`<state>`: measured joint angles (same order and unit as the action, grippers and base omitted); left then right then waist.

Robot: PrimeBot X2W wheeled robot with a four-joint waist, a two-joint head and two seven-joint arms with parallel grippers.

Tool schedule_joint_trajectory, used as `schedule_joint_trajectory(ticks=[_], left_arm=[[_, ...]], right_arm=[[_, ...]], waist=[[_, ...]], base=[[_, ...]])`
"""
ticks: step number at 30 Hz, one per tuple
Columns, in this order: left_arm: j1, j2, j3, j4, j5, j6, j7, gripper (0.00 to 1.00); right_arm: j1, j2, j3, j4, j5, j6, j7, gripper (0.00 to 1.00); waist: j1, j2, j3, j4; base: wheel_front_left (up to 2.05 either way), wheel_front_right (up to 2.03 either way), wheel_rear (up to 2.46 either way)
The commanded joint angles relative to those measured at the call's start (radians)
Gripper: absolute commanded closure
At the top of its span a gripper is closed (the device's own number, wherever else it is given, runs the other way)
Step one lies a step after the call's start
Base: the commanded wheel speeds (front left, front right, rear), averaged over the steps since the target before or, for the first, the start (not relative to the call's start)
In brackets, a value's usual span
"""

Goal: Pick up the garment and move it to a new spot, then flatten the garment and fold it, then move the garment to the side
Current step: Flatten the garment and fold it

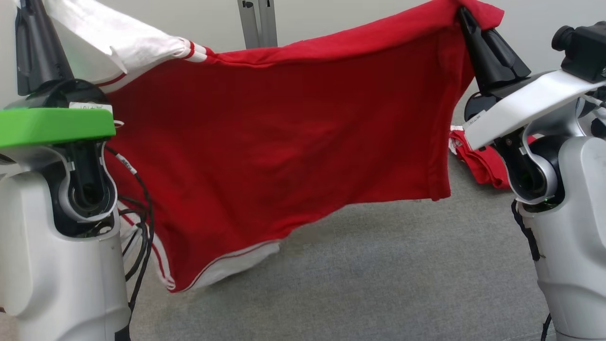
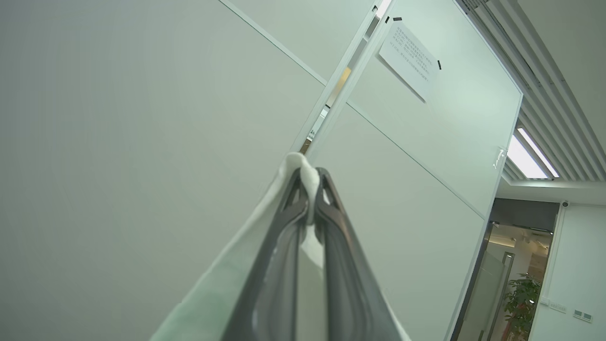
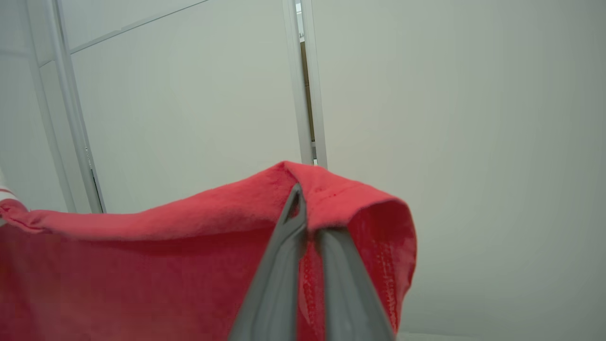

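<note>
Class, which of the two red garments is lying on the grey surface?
The folded garment at far right; the white-trimmed garment hangs lifted and spread instead.

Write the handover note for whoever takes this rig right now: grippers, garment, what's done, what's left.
Left gripper: shut on the garment's white end.
Right gripper: shut on the garment's red end.
Garment: red with white trim, lifted and stretched between the two grippers, hanging above the grey surface. A second red garment lies folded on the surface by the right arm.
Done: the pick-up.
Left: lay it at the new spot, flatten, fold, move it aside.
</note>
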<state>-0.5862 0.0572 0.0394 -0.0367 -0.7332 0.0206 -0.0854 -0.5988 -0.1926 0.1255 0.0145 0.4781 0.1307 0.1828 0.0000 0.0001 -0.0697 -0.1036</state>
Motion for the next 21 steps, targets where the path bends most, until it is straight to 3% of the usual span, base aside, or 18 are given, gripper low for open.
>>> schedule_joint_trajectory(ticks=[1, 6, 10, 16, 21], left_arm=[[-0.002, 0.007, 0.005, -0.008, 0.004, 0.012, 0.012, 1.0], [-0.045, 0.03, 0.005, 0.035, 0.009, 0.054, 0.069, 1.0], [-0.163, 0.064, -0.011, 0.113, 0.028, 0.064, 0.114, 1.0], [-0.461, 0.13, -0.061, 0.353, 0.104, 0.028, 0.105, 1.0], [-0.743, 0.147, -0.058, 0.598, 0.129, 0.009, 0.025, 1.0]], right_arm=[[0.017, 0.007, -0.011, -0.014, -0.009, 0.0, 0.019, 1.0], [-0.008, 0.019, -0.049, 0.002, -0.008, 0.0, 0.069, 1.0], [-0.101, 0.02, -0.07, 0.07, 0.001, 0.0, 0.084, 1.0], [-0.37, -0.019, -0.019, 0.284, -0.05, 0.0, 0.007, 1.0], [-0.654, -0.031, 0.006, 0.536, -0.083, 0.0, -0.137, 1.0]], waist=[[0.0, -0.0001, 0.016, 0.004], [0.0, -0.0001, 0.081, 0.009], [0.0, -0.0001, 0.198, 0.017], [0.0, -0.0001, 0.391, 0.033], [0.0, -0.0001, 0.497, 0.047]], base=[[0.0, 0.0, 0.0], [0.0, 0.0, 0.0], [0.0, 0.0, 0.0], [0.0, 0.0, 0.0], [0.0, 0.0, 0.0]])
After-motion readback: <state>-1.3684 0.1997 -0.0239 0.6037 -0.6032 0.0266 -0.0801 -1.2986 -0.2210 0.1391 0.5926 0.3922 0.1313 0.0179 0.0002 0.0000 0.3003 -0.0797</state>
